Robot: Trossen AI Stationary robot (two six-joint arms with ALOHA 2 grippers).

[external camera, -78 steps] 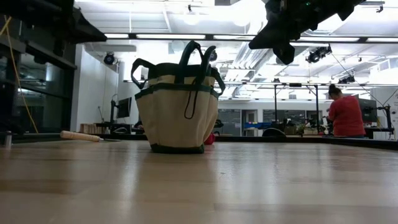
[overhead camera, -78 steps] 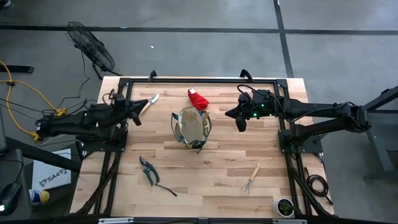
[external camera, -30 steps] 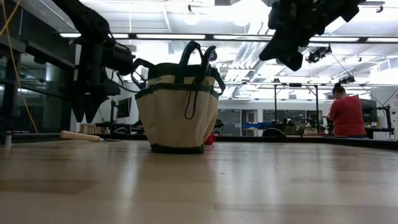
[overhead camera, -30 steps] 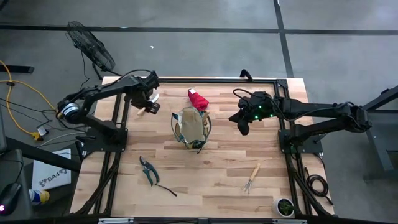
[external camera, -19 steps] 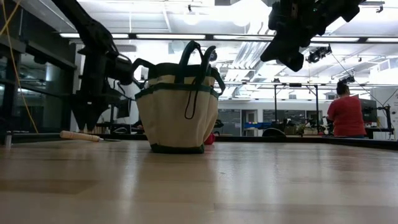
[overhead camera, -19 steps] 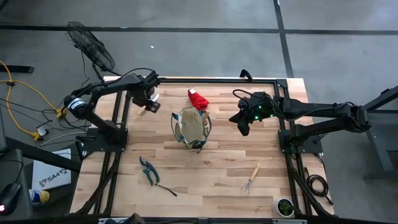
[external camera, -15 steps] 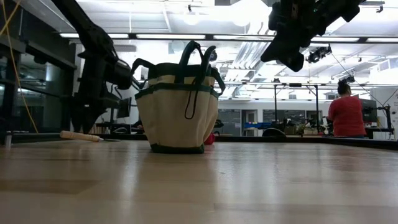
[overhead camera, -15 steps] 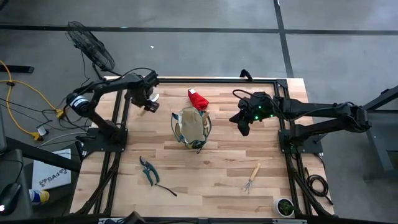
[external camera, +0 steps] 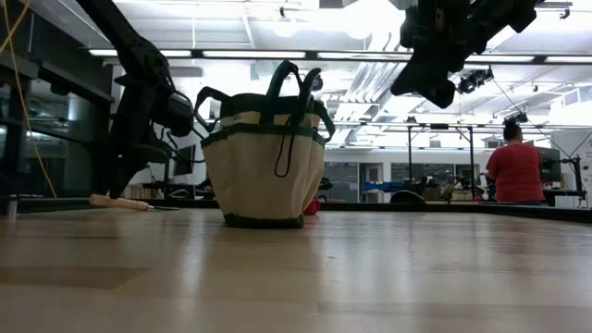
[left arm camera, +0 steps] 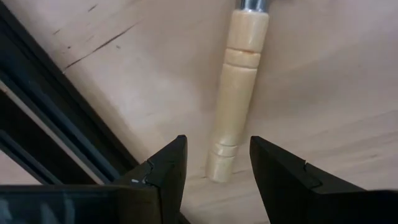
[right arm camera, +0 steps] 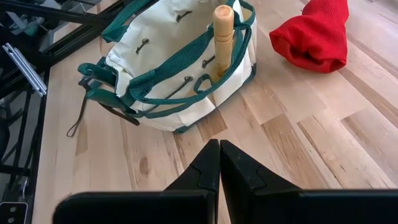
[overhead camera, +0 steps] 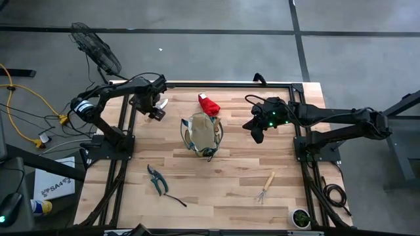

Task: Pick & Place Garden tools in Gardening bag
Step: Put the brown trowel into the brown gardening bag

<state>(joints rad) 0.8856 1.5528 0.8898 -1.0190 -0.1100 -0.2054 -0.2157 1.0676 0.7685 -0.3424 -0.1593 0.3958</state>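
A wooden-handled trowel (overhead camera: 163, 103) lies flat on the table at the far left; its handle (left arm camera: 236, 93) shows in the left wrist view and in the low view (external camera: 118, 202). My left gripper (left arm camera: 217, 168) is open and points down, one finger on either side of the handle's free end, not touching it. The tan gardening bag (overhead camera: 201, 134) stands upright mid-table with one wooden handle (right arm camera: 222, 37) sticking out of it. A red glove (overhead camera: 209, 103) lies just beyond the bag. My right gripper (right arm camera: 219, 165) is shut and empty, hovering to the right of the bag (overhead camera: 257, 131).
Pruning shears (overhead camera: 157, 180) lie near the front left and a hand rake (overhead camera: 266, 187) lies near the front right. A small pot (overhead camera: 300, 217) stands at the front right corner. The dark table frame rail (left arm camera: 56, 118) runs close beside the trowel handle. A person in red (external camera: 513, 171) stands far behind.
My left gripper has gone down toward the trowel handle at the table's far left, until its fingertips are almost at the table. The trowel and the bag have kept still; my right arm has sunk a little.
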